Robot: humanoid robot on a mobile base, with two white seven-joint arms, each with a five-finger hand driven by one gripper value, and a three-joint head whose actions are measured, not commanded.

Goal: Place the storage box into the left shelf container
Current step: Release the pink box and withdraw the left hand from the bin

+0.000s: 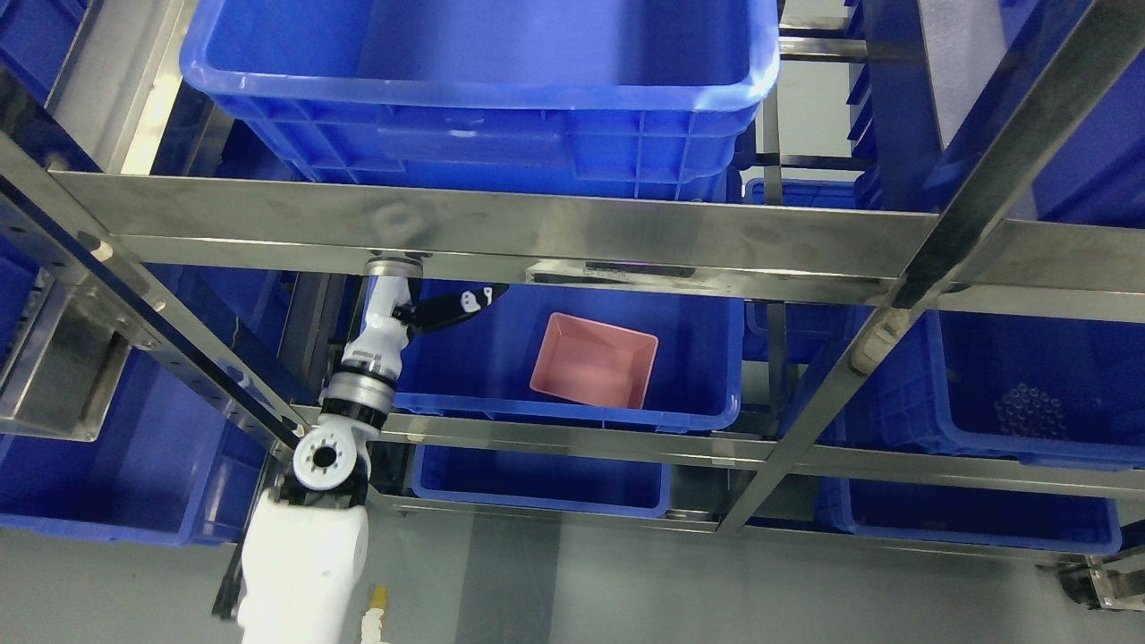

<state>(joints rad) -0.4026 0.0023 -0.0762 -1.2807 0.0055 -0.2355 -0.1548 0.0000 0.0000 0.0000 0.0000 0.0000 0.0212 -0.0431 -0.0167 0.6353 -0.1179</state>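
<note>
Currently the left arm [304, 546] rises from the bottom edge, left of the middle, and reaches up to the steel shelf frame [501, 224]. The left hand [447, 309] sits at the top of the arm, tucked just under the frame's front rail. Only a few dark fingers [465, 302] show, pointing right over the left side of a blue bin. They hold nothing. Whether they are spread or curled I cannot tell, since the rail hides most of the hand.

The pink box [594, 360] lies to the right of the hand and a little lower, apart from the fingers. It rests inside the middle-level blue bin [626, 419], open side up, tilted slightly, near the bin's centre. Nothing is visible inside the box.

Above the hand, past the rail, a large blue bin [483, 98] stands on the upper level. Below the hand another blue bin [546, 487] sits on the lowest level. Far right of the hand, beyond a slanted steel post [894, 340], a further blue bin [1011, 402] stands on the middle level. The right arm is out of view.
</note>
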